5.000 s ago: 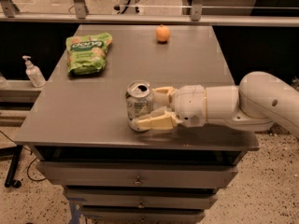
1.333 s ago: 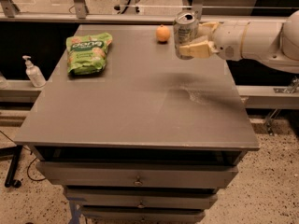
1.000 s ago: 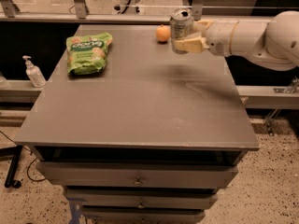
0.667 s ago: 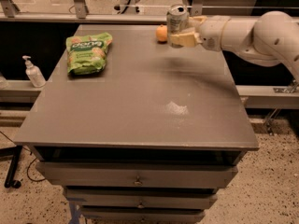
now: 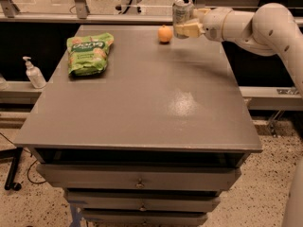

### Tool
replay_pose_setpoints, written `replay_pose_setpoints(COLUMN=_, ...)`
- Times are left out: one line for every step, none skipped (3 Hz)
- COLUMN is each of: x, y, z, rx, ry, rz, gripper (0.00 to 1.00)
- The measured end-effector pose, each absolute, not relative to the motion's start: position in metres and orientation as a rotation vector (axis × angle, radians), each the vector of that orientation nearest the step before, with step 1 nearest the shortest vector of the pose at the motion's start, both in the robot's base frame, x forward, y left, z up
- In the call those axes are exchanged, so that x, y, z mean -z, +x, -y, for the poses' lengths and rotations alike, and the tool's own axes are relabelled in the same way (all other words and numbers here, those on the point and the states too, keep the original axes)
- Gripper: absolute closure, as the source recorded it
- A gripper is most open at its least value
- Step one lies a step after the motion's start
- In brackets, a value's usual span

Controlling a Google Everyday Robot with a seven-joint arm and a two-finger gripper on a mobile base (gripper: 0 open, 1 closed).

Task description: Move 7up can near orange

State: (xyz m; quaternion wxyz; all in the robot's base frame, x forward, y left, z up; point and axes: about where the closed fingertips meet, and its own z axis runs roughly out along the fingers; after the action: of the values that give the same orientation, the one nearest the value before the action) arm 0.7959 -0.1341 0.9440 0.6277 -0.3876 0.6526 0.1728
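Camera view: the pincer (image 5: 185, 23) grips the upright 7up can (image 5: 182, 12) at the surface's (image 5: 142, 98) far edge. The orange (image 5: 164, 34) sits just beside it.

Over the far edge of the grey desk (image 5: 142, 103), toward its right corner, the white two-finger gripper (image 5: 188, 22) is covering the lower right side of the silvery-green aluminium can (image 5: 181, 8), jaws clamping it. The can's print is showing too small to read. The white arm (image 5: 279, 27) is running off the picture's right edge.

Cream gripper (image 5: 185, 21) (far end of grey table (image 5: 142, 103), gripping silvery 7up can (image 5: 181, 7)), bright orange (image 5: 164, 34), green bag (image 5: 89, 53)
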Motion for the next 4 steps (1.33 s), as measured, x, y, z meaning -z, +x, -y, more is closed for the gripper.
replay_pose_setpoints(x=-0.933, y=0.811, z=0.145, rx=-0.414, ry=-0.856, rz=-1.519, gripper=1.00)
replay_pose_setpoints(x=-0.919, y=0.823, z=0.145, rx=-0.443, ry=-0.841, rz=-1.535, gripper=1.00)
replay_pose_setpoints(x=-0.908, y=0.833, z=0.145, rx=-0.462, ry=-0.829, rz=-1.551, gripper=1.00)
replay_pose_setpoints(x=-0.896, y=0.842, z=0.147, rx=-0.472, ry=-0.822, rz=-1.575, gripper=1.00)
